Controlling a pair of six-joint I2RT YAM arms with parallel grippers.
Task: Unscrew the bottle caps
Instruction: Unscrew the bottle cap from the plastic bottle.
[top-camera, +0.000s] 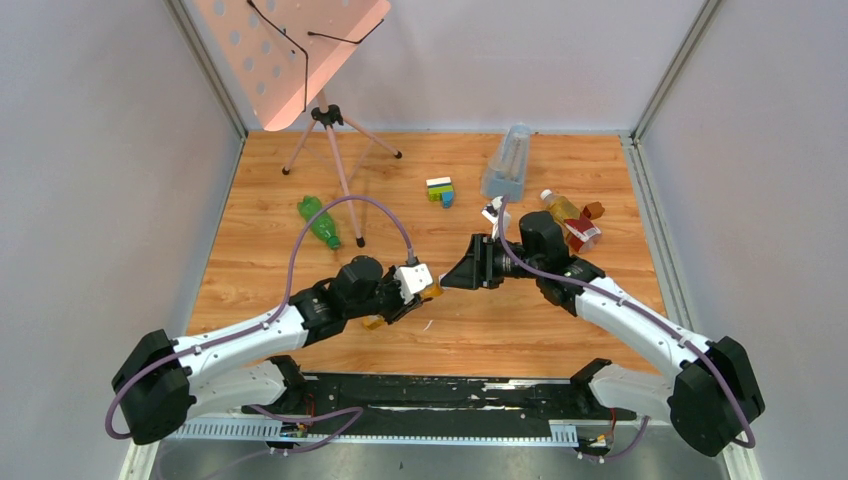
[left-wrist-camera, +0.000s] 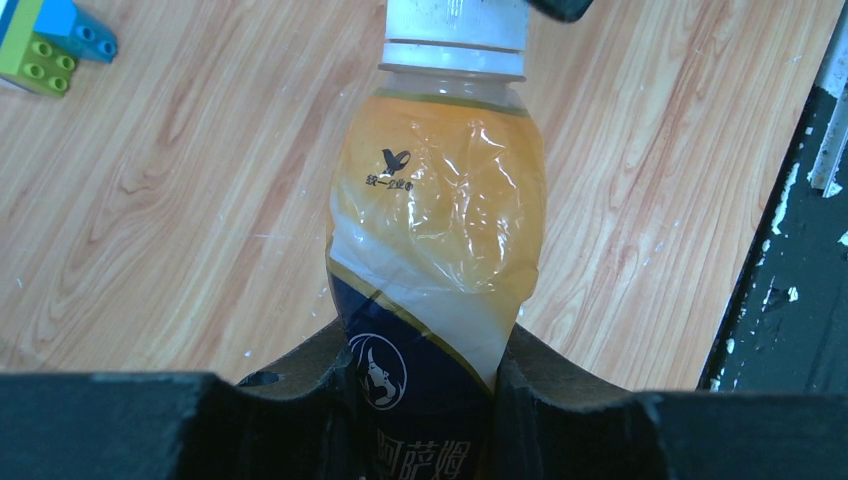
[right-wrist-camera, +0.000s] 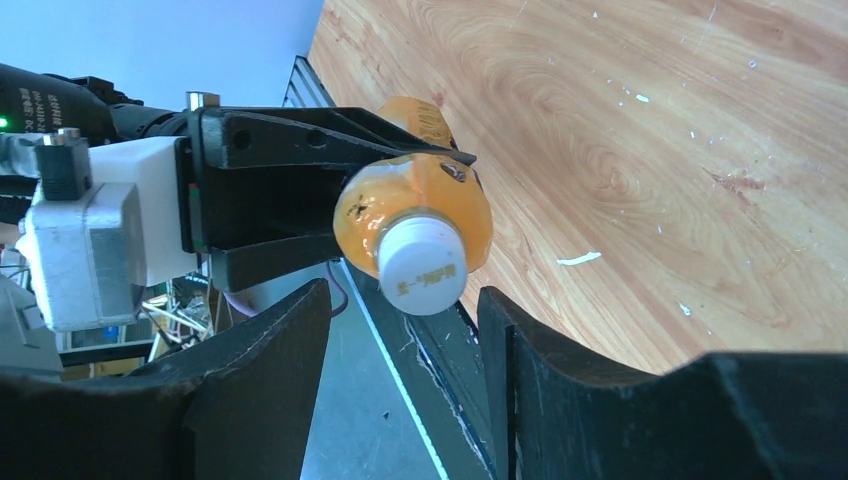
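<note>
– So, where is the amber bottle (left-wrist-camera: 435, 230)?
– On the near side of the toy bricks (top-camera: 440, 190), clamped in the left fingers (left-wrist-camera: 150, 430). The right fingers (right-wrist-camera: 250, 400) stand apart, one each side of its white cap (right-wrist-camera: 424, 266).

I looked down on a wood-grain tabletop (top-camera: 250, 270) boxed in by plain grey walls (top-camera: 90, 180) — metal posts (top-camera: 210, 70) stood in the back corners. A pink perforated board (top-camera: 320, 60) sat tilted on a tripod (top-camera: 327, 117) at the far left. A scuffed black strip (top-camera: 450, 395) ran along the near edge — the light was even.
</note>
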